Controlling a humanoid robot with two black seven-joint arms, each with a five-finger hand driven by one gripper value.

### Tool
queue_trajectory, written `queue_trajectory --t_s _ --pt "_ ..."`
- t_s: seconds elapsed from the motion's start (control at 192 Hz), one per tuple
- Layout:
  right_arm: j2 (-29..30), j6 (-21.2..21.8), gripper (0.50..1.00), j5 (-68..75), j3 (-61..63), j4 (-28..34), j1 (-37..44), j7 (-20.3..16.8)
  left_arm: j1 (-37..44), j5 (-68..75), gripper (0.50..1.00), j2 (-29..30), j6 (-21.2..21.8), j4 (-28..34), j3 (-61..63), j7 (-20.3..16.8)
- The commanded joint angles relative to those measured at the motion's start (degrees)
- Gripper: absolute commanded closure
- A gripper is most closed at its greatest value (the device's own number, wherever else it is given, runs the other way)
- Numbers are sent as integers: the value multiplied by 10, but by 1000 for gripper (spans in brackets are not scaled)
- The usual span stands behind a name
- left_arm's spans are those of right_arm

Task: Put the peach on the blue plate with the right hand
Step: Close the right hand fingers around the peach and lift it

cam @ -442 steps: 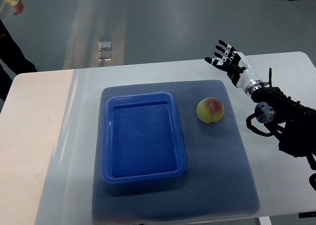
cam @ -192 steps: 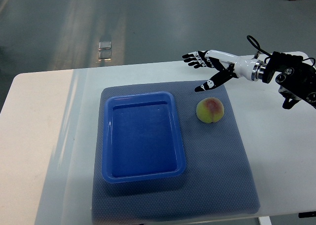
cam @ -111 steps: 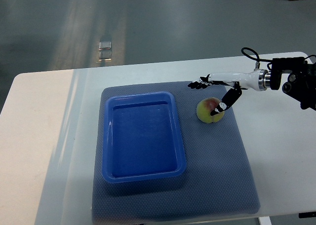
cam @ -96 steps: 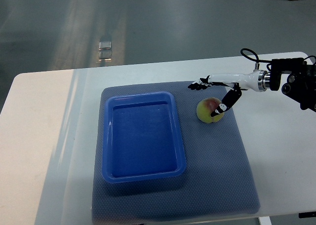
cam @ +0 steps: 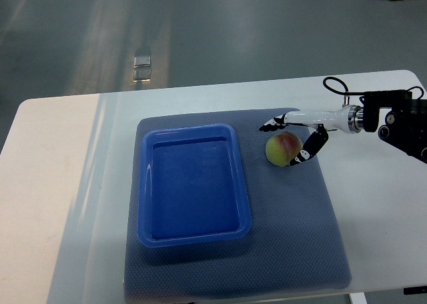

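Yellow-pink peach (cam: 283, 149) sits between spread fingers of right hand (cam: 297, 132), not yet clenched. We should close evenly, lift, carry left to blue plate (cam: 192, 183).

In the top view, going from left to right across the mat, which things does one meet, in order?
blue plate → peach → right hand, its fingers spread around the peach, with its arm reaching in from the right edge.

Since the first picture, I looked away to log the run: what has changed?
The right hand swung in from the table's far right corner and dropped around the peach, fingers behind it, thumb in front, not yet lifting. A person at the left edge is gone. Peach, blue plate and mat stayed put.
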Motion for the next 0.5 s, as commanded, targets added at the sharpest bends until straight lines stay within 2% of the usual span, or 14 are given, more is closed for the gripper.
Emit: queue_trajectory --t_s 0.0,0.14,0.208,0.26,0.306,0.312,0.494 --pt "1 -9 685 -5 -15 -6 3 0 0 0 500 0 0 0 0 0" --pt "1 -11 718 -6 -19 -14 3 0 0 0 500 0 0 0 0 0" --pt "2 -12 748 -6 -19 -19 3 0 0 0 500 0 1 0 1 0" --pt "2 -15 793 -6 -19 -25 3 0 0 0 500 0 0 0 1 0" --pt "2 -15 793 -6 -19 -25 3 0 0 0 500 0 0 0 1 0" --pt "2 -18 813 -6 -18 -26 3 0 0 0 500 0 0 0 1 0" --pt "3 -22 834 0 -8 -25 22 1 0 0 500 0 0 0 1 0"
